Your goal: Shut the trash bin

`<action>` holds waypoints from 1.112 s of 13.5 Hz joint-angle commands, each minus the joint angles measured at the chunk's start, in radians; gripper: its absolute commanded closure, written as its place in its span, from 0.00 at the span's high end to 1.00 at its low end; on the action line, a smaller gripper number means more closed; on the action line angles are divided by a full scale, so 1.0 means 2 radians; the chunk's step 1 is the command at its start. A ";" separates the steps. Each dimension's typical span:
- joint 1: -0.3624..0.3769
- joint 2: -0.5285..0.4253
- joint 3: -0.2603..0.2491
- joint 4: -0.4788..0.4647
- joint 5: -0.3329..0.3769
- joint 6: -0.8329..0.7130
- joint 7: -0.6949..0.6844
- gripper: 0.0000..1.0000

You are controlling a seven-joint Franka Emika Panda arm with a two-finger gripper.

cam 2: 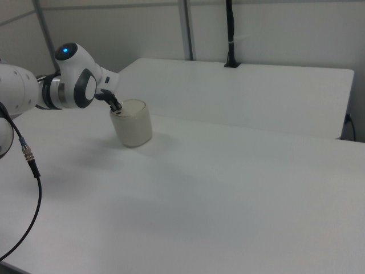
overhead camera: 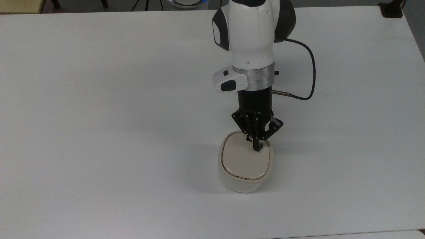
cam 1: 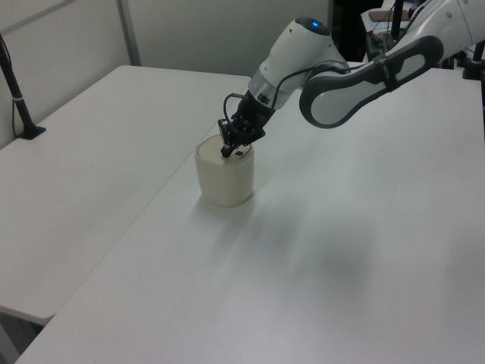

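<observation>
The cream-white trash bin (overhead camera: 244, 184) (cam 1: 223, 178) (cam 2: 134, 128) stands on the white table. Its beige lid (overhead camera: 242, 159) lies flat in the rim, with a thin dark seam around it. My gripper (overhead camera: 257, 148) (cam 1: 226, 151) (cam 2: 117, 107) points down with its fingers shut together, their tips on the lid near the far right corner in the top view. Nothing is held between them.
A black cable (overhead camera: 307, 83) loops from the wrist to the top view's right. A seam between two tables (cam 1: 144, 216) runs past the bin in the left view. A black post (cam 1: 15, 91) stands at the left view's left edge; another post (cam 2: 230, 34) rises at the back of the right view.
</observation>
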 commanded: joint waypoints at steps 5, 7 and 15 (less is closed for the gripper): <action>-0.005 -0.002 0.005 -0.048 -0.014 -0.012 -0.008 0.00; -0.005 0.004 0.005 -0.047 -0.014 -0.012 -0.008 0.00; -0.024 -0.129 0.005 -0.034 -0.004 -0.184 -0.010 0.00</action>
